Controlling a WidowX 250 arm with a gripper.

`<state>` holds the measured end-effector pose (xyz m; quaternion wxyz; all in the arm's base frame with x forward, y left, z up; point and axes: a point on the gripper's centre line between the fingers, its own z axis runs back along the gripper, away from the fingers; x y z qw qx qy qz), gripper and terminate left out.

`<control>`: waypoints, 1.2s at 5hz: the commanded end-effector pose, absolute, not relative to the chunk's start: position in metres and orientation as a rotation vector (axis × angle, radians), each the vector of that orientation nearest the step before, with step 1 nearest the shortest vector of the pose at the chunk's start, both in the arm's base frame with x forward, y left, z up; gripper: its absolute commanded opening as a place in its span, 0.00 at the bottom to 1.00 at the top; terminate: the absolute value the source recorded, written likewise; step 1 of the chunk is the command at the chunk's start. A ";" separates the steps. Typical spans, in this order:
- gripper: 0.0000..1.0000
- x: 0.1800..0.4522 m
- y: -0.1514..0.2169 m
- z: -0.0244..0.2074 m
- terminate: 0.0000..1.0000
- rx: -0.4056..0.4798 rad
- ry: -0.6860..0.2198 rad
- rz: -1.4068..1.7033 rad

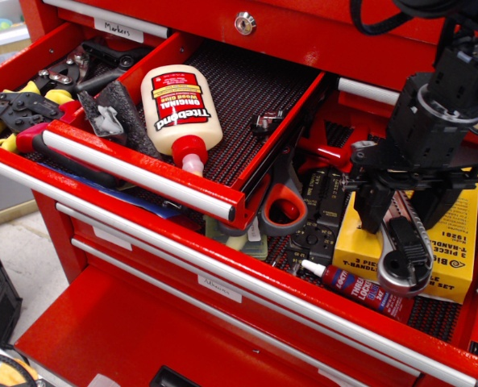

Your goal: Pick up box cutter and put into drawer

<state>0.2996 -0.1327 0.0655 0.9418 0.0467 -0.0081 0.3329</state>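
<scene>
We see the gripper (405, 211) at the right of the frame, its two black fingers (372, 211) set narrow on either side of the box cutter (405, 256) — whether they are pressing on it we cannot tell. The box cutter lies on a yellow box (452, 258), its shiny rounded butt end toward the lower right of the frame. Just below left of it lies a small red threadlocker tube (359, 289). Left of the box sit red-handled scissors (280, 208). At the centre of the frame the narrow drawer (251, 97) stands open — on its dark ribbed mat rest a Titebond glue bottle (178, 113) and a small metal clip (265, 122).
</scene>
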 end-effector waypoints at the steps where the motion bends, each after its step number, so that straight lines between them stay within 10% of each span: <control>1: 0.00 0.305 -0.146 0.121 0.00 0.071 -0.026 0.673; 3: 0.00 0.286 -0.149 0.201 0.00 0.275 0.014 0.806; 6: 0.00 0.306 -0.041 0.207 0.00 0.290 -0.172 0.844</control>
